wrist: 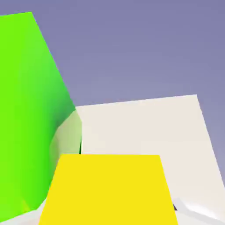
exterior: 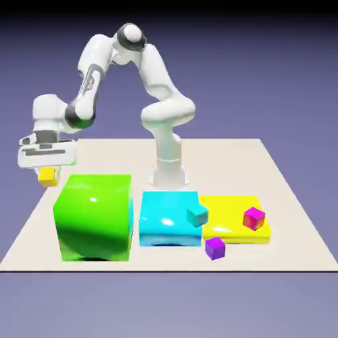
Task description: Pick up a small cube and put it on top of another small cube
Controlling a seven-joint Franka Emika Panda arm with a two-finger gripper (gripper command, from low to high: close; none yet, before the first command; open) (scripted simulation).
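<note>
Small cube: the yellow-orange cube [exterior: 47, 176] is at the exterior view's far left, off the table and up at the gripper [exterior: 48, 178] (the hand view shows its yellow face large at the bottom edge).
Fingers: pinching the small cube between them (it hides most of their tips in the hand view).
Arm: the white arm [exterior: 155, 72] rises from its base, bends over at the top and reaches to the exterior view's left, the hand hanging down at its end.
Green block: the big green block [exterior: 96, 218] stands on the table [exterior: 218, 162], near the held cube (in the hand view it fills the left side).
Cyan block: the cyan block [exterior: 162, 221] lies between the green block and the yellow slab [exterior: 228, 230], lower than the green one.
Teal cube: the teal cube [exterior: 197, 215] shows where the cyan block and the slab meet (I cannot tell just what it rests on).
Magenta cube: the magenta cube [exterior: 254, 218] shows over the right part of the slab, tilted to the view.
Purple cube: the purple cube [exterior: 215, 248] is on the table, on the camera's side of the slab.
</note>
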